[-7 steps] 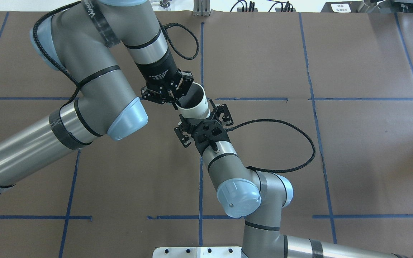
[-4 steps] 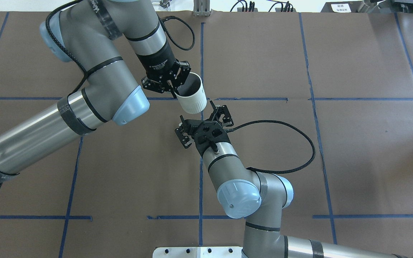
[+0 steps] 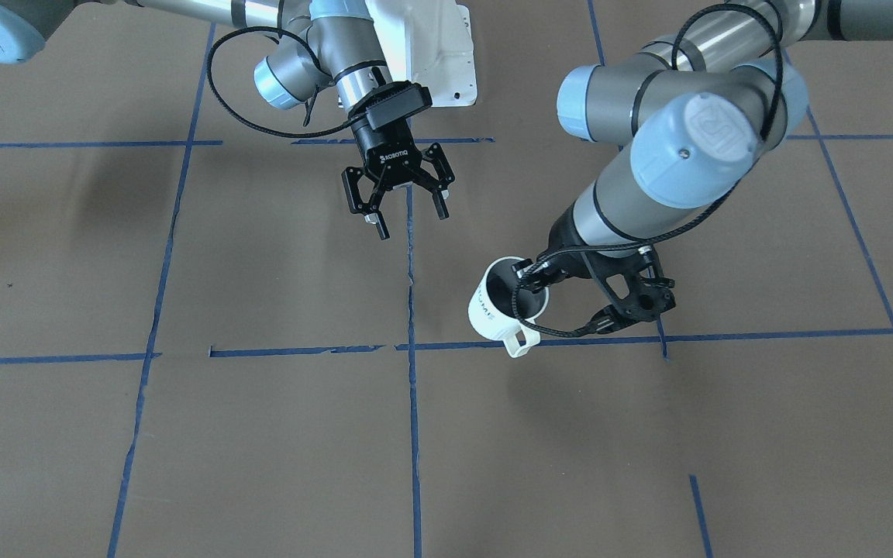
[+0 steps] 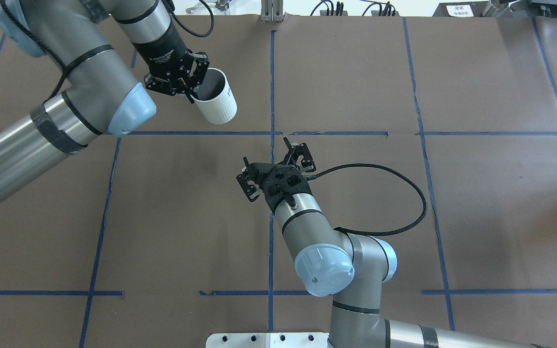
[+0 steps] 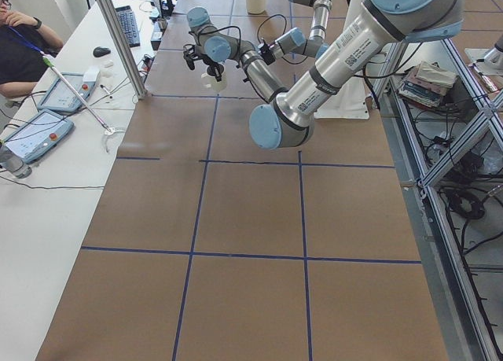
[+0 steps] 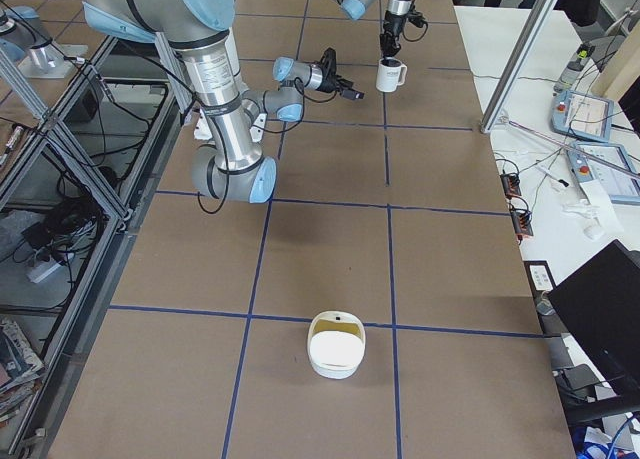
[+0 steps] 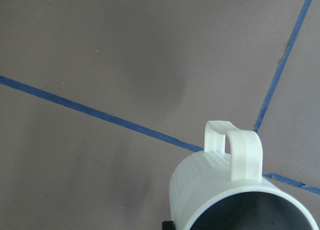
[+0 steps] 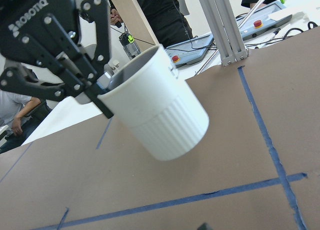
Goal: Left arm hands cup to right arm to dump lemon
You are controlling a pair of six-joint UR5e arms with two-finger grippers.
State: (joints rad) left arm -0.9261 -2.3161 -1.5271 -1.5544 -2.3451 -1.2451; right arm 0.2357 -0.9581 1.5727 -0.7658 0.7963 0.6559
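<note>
Cup (image 4: 216, 105) is pinched at its rim by the left tool (image 4: 190, 94), one finger inside and one outside. It is held tilted above the desk (image 4: 476, 193), just left of the robot's centre. Right tool (image 4: 268, 153) hangs near desk centre, jaws spread wide and empty, well apart from the cup.

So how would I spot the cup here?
Over the brown table crossed with blue tape, find the left arm, entering at the overhead view's left. Its gripper pinches the rim of the cup, held tilted: white, ribbed, loop-handled, unlike the black gripper holding it.
</note>
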